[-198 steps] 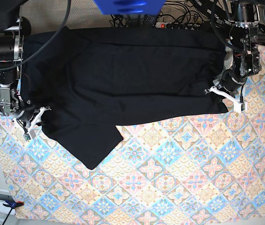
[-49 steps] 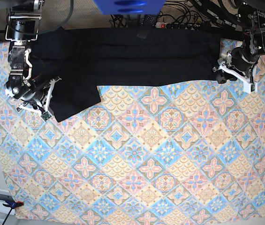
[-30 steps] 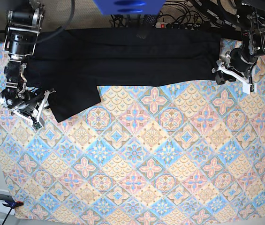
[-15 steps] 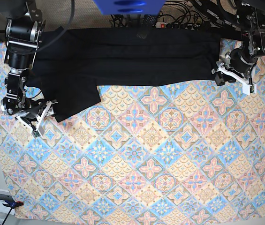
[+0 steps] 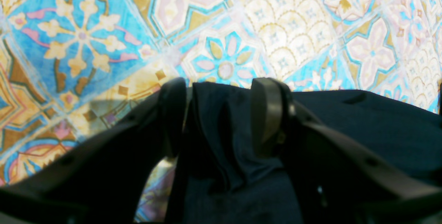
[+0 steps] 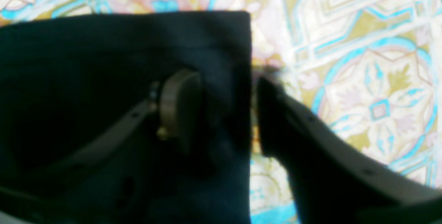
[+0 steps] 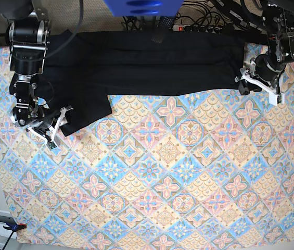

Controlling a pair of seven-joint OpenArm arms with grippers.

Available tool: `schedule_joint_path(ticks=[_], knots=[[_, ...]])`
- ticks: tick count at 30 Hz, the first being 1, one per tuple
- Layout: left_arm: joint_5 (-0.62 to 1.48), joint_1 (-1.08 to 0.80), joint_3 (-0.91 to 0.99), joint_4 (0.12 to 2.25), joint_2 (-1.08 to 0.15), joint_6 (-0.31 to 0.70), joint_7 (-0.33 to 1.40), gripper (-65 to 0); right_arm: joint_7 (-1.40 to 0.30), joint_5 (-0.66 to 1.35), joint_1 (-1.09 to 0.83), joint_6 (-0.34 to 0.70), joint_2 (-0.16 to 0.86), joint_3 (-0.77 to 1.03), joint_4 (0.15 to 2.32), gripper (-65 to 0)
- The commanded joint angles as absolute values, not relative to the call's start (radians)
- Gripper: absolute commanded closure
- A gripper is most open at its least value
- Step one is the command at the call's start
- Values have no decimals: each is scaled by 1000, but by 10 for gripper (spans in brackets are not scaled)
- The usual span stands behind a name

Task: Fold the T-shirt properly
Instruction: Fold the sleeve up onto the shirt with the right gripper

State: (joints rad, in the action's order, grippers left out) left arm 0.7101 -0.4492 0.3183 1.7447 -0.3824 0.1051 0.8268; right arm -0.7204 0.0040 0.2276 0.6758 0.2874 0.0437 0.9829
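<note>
Between both open grippers, T-shirt edges

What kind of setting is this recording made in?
Likely a robotics lab bench, not a home: a table under a patterned tablecloth, two arms over a black T-shirt, and a power strip with tangled cables behind.
</note>
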Motion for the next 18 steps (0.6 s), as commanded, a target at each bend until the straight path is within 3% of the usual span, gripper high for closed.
schedule_joint_path(ticks=[1, 8, 18], knots=[[716, -449, 325, 1759, -395, 110, 816, -300, -736, 13, 234, 698, 274, 38, 986, -212], [716, -449, 326, 1759, -395, 110, 816, -300, -748, 13, 170, 698, 265, 42, 1044, -51], [716, -449, 326, 1759, -395, 110, 816, -300, -915, 16, -27, 698, 266, 108, 1483, -49]])
